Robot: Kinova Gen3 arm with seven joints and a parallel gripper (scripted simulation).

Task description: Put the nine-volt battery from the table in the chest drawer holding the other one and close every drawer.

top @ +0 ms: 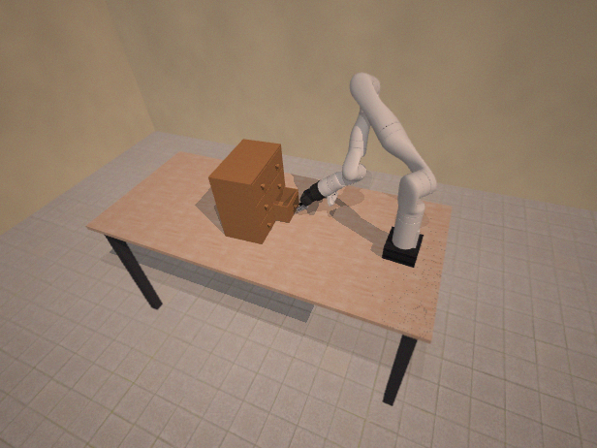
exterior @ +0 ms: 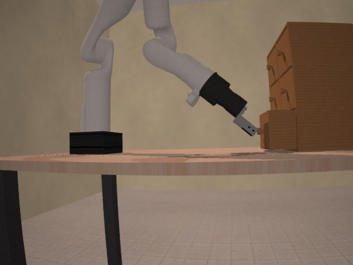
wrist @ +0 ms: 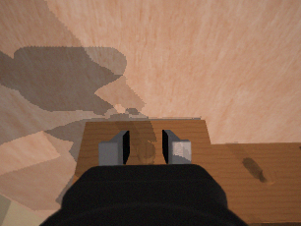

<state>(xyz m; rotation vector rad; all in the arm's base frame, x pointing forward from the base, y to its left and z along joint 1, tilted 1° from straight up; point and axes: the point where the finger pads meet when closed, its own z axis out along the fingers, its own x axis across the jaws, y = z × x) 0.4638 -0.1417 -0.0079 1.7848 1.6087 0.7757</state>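
The gripper (exterior: 253, 132) stood part open, holding nothing, its two fingers either side of the knob (exterior: 260, 131) of the one pulled-out drawer (exterior: 279, 130), directly ahead of it at the bottom of the chest (top: 244, 191). One chest and one arm stood on the table (top: 300, 272). Six knobs could be counted on the chest front. The nine-volt battery showed in no view.

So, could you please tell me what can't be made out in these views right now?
- Contents of the pulled-out drawer: exterior view shows only its side; top view too small.
- Loose nine-volt battery: in no view.
- Whether the open end effector touches the knob: too small; the wrist view blurs it.
- Chest: cut off by the exterior view's edge.
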